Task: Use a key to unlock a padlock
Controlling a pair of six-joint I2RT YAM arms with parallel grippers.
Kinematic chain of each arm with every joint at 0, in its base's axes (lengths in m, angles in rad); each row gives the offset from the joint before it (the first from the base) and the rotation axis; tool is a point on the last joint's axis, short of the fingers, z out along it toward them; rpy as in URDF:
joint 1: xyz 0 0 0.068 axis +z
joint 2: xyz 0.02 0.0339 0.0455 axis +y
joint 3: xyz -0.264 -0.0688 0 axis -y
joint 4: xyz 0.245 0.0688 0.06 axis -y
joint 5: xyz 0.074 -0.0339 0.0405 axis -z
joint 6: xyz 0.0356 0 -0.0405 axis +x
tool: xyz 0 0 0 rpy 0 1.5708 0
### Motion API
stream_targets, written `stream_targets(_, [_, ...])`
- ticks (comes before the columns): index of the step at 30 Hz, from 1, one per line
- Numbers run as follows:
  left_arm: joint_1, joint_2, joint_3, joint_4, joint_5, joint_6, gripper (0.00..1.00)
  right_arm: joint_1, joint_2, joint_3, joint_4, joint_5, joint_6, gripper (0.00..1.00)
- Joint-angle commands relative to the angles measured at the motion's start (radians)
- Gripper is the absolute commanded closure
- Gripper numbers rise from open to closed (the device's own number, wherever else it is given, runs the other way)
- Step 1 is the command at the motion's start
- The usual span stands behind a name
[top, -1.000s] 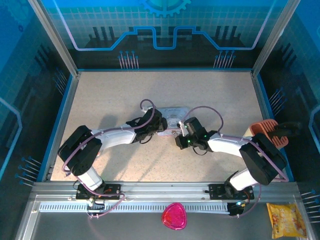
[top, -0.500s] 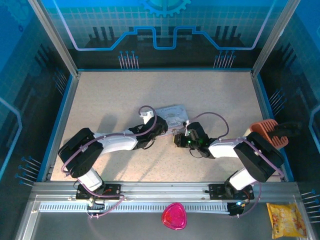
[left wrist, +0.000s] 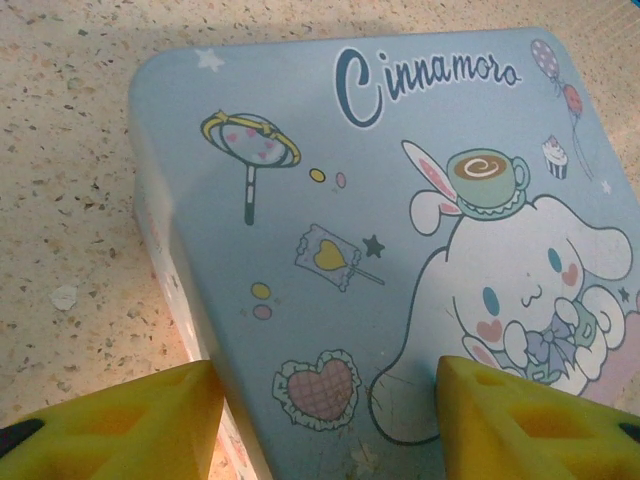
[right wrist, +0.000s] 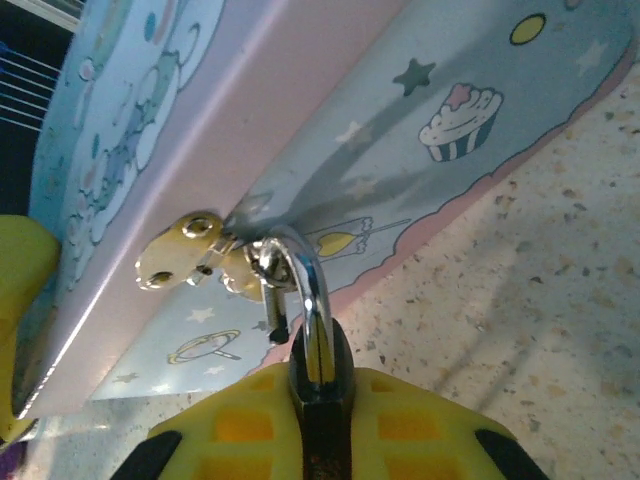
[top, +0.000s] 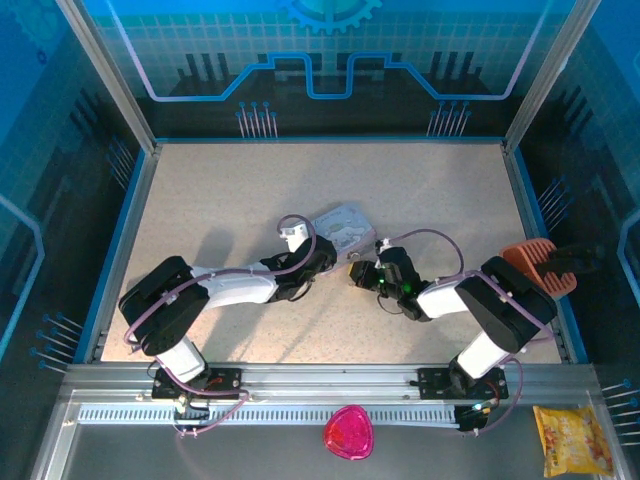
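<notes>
The padlock [right wrist: 320,360] hangs from the gold hasp [right wrist: 190,250] on the side of the pale blue cartoon-printed tin [top: 340,225], near the middle of the table [top: 220,190]. In the right wrist view its long axis runs straight from the fingers to the tin: the dark body points back into the right gripper [right wrist: 322,440], and the silvery shackle [right wrist: 305,275] points away, hooked through the hasp. The shackle's short leg ends free outside the body, so the padlock is open. The right gripper's yellow fingers [right wrist: 400,430] are clamped on the padlock body from both sides. The left gripper [left wrist: 320,400] has its fingers [left wrist: 110,420] well apart at the tin's near corner, one beside the side wall and the other over the lid, holding the tin by that corner. Compared with a second ago, the tin has swung from lying roughly parallel to the near edge to lying on a diagonal. The left gripper [top: 322,255] has hardly moved, and the right gripper [top: 357,272] sits slightly nearer the tin, its arm folded in more tightly.
</notes>
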Motion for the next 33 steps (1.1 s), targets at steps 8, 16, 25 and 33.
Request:
stream_targets(8, [-0.036, 0.023, -0.094, -0.129, 0.073, 0.011, 0.43, -0.012, 0.148, 0.002, 0.391, 0.054, 0.238, 1.00])
stream_targets(16, [-0.037, -0.005, -0.109, -0.141, 0.040, 0.015, 0.41, -0.053, 0.268, -0.004, 0.562, 0.004, 0.304, 1.00])
stream_targets(25, [-0.037, -0.004, -0.101, -0.153, 0.045, 0.017, 0.41, -0.059, 0.181, 0.007, 0.448, 0.002, 0.281, 1.00])
stream_targets(33, [0.027, -0.082, -0.002, -0.268, 0.198, 0.193, 0.36, -0.104, 0.040, -0.037, 0.242, -0.030, 0.209, 1.00])
